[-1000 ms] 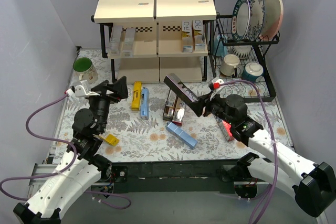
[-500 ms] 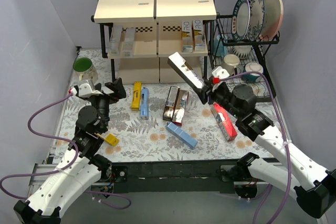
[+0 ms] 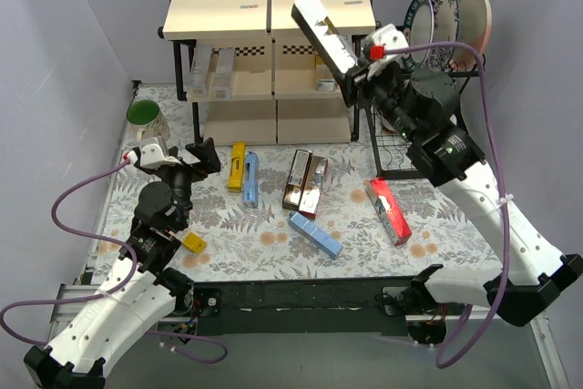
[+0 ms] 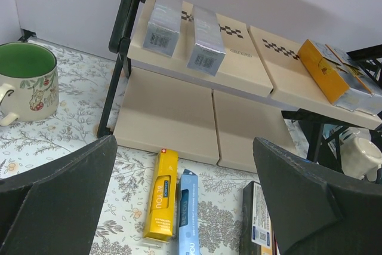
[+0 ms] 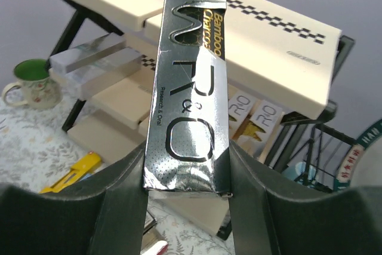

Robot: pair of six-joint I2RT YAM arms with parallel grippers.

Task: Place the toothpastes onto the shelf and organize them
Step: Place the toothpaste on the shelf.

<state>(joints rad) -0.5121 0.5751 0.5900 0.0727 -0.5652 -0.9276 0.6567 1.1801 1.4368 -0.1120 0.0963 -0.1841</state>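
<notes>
My right gripper (image 3: 352,79) is shut on a silver-black toothpaste carton (image 3: 322,32), held high in front of the top board of the shelf (image 3: 219,6). In the right wrist view the carton (image 5: 191,88) sits squeezed between both fingers (image 5: 122,207), pointing at the shelf (image 5: 280,46). My left gripper (image 3: 189,159) hangs open and empty high over the table's left side. Below it lie a yellow toothpaste (image 4: 160,195) and a blue one (image 4: 188,219). Two silver cartons (image 4: 182,28) and gold-white ones (image 4: 334,76) lie on the middle tier. More cartons lie on the table: dark ones (image 3: 304,182), light blue (image 3: 315,234), red (image 3: 389,210).
A black wire dish rack (image 3: 453,134) with plates (image 3: 460,15) and mugs stands right of the shelf, close to my right arm. A green mug (image 3: 144,117) sits at the left back. A small yellow carton (image 3: 192,242) lies beside my left arm.
My right arm has lifted the silver-black carton from low over the table up and back to the height of the shelf's top board. The left arm has barely moved.
</notes>
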